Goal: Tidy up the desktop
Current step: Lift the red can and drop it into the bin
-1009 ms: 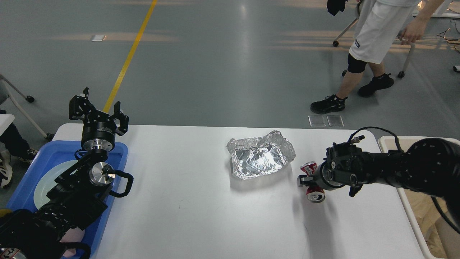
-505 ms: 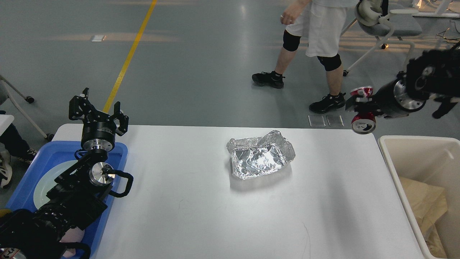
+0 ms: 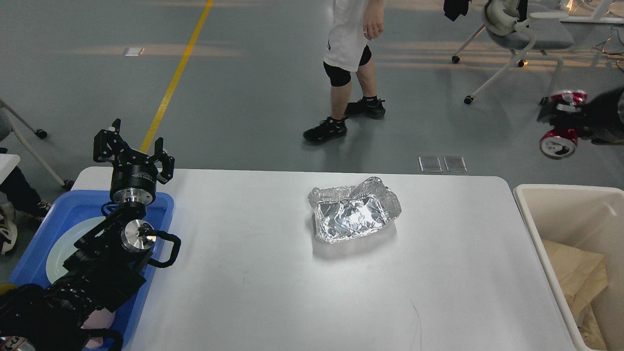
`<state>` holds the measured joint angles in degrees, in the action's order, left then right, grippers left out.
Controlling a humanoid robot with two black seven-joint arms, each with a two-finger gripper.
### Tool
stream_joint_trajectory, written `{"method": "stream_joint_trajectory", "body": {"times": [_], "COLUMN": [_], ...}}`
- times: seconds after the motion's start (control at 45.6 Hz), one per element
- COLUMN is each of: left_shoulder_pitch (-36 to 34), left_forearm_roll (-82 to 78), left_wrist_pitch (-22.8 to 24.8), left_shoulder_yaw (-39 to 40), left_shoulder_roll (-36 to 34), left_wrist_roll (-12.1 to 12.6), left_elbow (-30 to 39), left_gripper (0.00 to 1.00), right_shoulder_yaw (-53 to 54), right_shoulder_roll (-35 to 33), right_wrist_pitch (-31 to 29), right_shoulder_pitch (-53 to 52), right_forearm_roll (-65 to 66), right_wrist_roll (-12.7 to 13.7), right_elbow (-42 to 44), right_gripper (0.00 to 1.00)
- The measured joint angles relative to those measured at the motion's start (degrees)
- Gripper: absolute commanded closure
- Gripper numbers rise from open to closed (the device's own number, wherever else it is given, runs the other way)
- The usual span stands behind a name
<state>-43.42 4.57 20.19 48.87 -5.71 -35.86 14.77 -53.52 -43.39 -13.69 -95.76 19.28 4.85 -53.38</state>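
**Head view: can aloft at 2 o'clock, bin below**

Right gripper [image 3: 555, 127] sits at the frame's 2 o'clock edge, clamped on a red can [image 3: 560, 142], above the floor beyond the cream bin [image 3: 529, 214]. Left gripper [image 3: 130, 152], at 9 o'clock, hangs over the blue tray [image 3: 161, 214] with fingers apart, holding nothing. Desktop [image 3: 273, 292] fills the centre; a crumpled foil tray [image 3: 353, 209] lies just past its middle.

Judged step: carrying the can to disposal. Next move calls for bringing it over the bin's opening before letting go; foil tray remains to clear.

Lab hall: grey floor [image 3: 273, 97], yellow line [image 3: 175, 78], wheeled chair [image 3: 516, 29].
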Motion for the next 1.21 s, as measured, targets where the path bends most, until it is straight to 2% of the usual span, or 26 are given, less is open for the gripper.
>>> {"method": "stream_joint_trajectory", "body": {"times": [0.154,0.175,0.197,0.219,0.263,0.285,0.417,0.526,0.921,1.206], "left_shoulder_pitch": [0.0,0.0,0.0,0.0,0.0,0.0,0.0,0.0,0.0,0.0], "left_forearm_roll": [0.0,0.0,0.0,0.0,0.0,0.0,-0.01,-0.01,-0.01,-0.01], "left_wrist_pitch": [0.0,0.0,0.0,0.0,0.0,0.0,0.0,0.0,0.0,0.0], "left_shoulder_yaw": [0.0,0.0,0.0,0.0,0.0,0.0,0.0,0.0,0.0,0.01], "left_shoulder_roll": [0.0,0.0,0.0,0.0,0.0,0.0,0.0,0.0,0.0,0.0], "left_wrist_roll": [0.0,0.0,0.0,0.0,0.0,0.0,0.0,0.0,0.0,0.0], "left_elbow": [0.0,0.0,0.0,0.0,0.0,0.0,0.0,0.0,0.0,0.0], "left_gripper": [0.04,0.04,0.04,0.04,0.04,0.04,0.04,0.04,0.04,0.04], "right_shoulder_yaw": [2.07,2.63,3.3,4.29,6.03,7.11,11.81,13.36,13.55,13.02], "right_shoulder_roll": [-0.27,-0.17,-0.06,0.14,0.66,1.12,4.34,6.33,7.91,12.61], "right_wrist_pitch": [6.44,6.73,6.95,7.13,7.3,7.34,7.43,7.34,7.27,6.18], "right_shoulder_pitch": [16.11,18.27,20.43,23.1,27.13,29.41,38.38,42.51,44.09,37.16], "right_forearm_roll": [-0.08,-0.09,-0.1,-0.1,-0.1,-0.1,-0.05,-0.06,-0.03,-0.39], "right_wrist_roll": [0.0,0.01,0.0,0.0,-0.01,-0.02,-0.09,-0.1,-0.02,0.16], "right_elbow": [10.91,12.39,13.86,15.75,18.77,20.65,29.95,32.96,33.6,30.4], "right_gripper": [1.0,0.88,0.72,0.53,0.06,0.0,0.0,0.0,0.0,0.0]}}
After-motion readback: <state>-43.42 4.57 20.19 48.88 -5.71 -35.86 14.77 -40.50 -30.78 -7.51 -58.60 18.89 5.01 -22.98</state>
